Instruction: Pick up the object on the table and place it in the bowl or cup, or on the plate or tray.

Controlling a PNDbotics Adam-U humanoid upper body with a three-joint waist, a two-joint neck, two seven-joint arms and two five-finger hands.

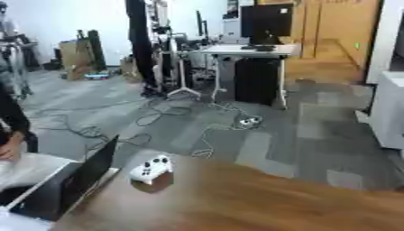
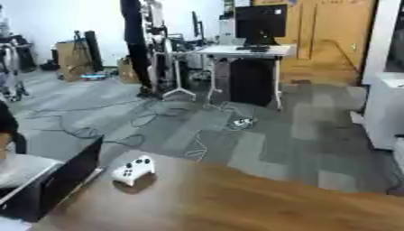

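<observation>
A white game controller (image 1: 151, 169) lies on the brown wooden table (image 1: 252, 203) near its far left corner, buttons facing up. Neither of my hands shows in either view. No bowl, cup, plate or tray is visible in these views.
A black laptop screen (image 1: 75, 182) stands at the table's left edge, right beside the controller. Beyond the table is grey floor with loose cables (image 1: 158, 117), a white desk (image 1: 245, 52) and a white cabinet (image 1: 391, 108) at the right. A person's arm (image 1: 9, 135) shows at far left.
</observation>
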